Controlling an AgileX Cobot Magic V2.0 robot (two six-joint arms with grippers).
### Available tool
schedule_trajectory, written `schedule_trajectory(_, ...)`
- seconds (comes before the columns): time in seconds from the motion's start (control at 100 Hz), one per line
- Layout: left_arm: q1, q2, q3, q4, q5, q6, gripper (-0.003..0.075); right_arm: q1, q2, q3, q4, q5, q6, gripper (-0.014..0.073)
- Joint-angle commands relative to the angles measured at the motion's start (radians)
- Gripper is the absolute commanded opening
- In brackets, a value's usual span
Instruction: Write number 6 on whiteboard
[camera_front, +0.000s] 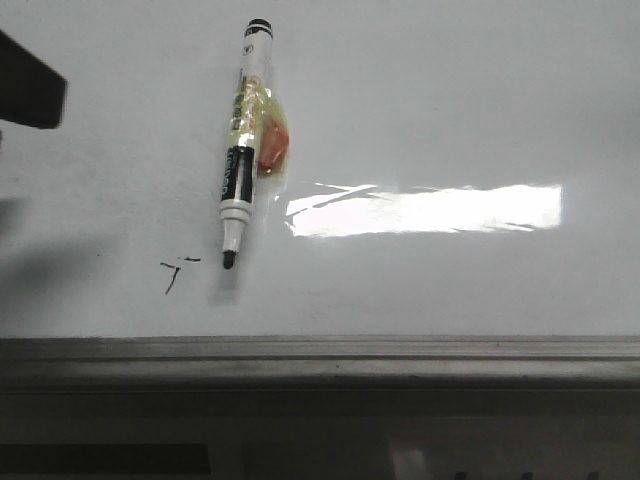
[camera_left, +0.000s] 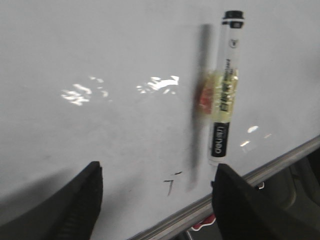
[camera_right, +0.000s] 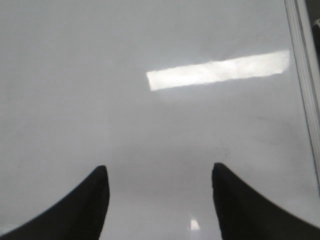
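The whiteboard (camera_front: 450, 120) is glossy pale grey, with a bright glare (camera_front: 425, 210). No large number 6 shows on it, only a small thin black scribble (camera_front: 172, 275). An uncapped black-and-white marker (camera_front: 243, 140), wrapped in yellowish tape with an orange-red bit, lies free on the board with its tip beside the scribble. My left gripper (camera_left: 158, 167) is open and empty above the board, with the scribble (camera_left: 170, 185) between its fingers and the marker (camera_left: 227, 90) by one finger. My right gripper (camera_right: 159, 167) is open and empty over bare board (camera_right: 150, 125).
A grey metal edge strip (camera_front: 320, 355) runs along the board's near side, with a dark drop below it. It also shows in the left wrist view (camera_left: 280, 160) and the right wrist view (camera_right: 302, 75). A dark part of the left arm (camera_front: 30, 95) juts in at the far left.
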Motion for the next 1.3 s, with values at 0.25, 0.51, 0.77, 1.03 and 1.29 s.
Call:
schedule_trajectory(0.25, -0.257, 0.185, -0.035, -0.142, -0.392, -0.003, 0.0424, -0.007, 0.024, -0.032, 0.03, -0.067, -0.014, 0.0407)
schedule_trajectory(0.51, -0.262, 0.285, -0.07, -0.151, -0.402, -0.003, 0.0424, -0.007, 0.024, -0.032, 0.03, -0.064, -0.014, 0.0407)
schedule_trajectory(0.77, -0.262, 0.329, -0.101, -0.151, -0.385, -0.003, 0.0363, -0.007, 0.024, -0.032, 0.03, -0.061, -0.014, 0.0406)
schedule_trajectory(1.03, -0.262, 0.351, -0.101, -0.145, -0.288, -0.003, -0.0018, -0.007, 0.024, -0.032, 0.031, -0.061, -0.014, 0.0407)
schedule_trajectory(1.29, -0.262, 0.282, -0.111, -0.099, -0.224, 0.125, -0.002, 0.052, 0.053, -0.068, 0.34, -0.024, -0.38, 0.0406)
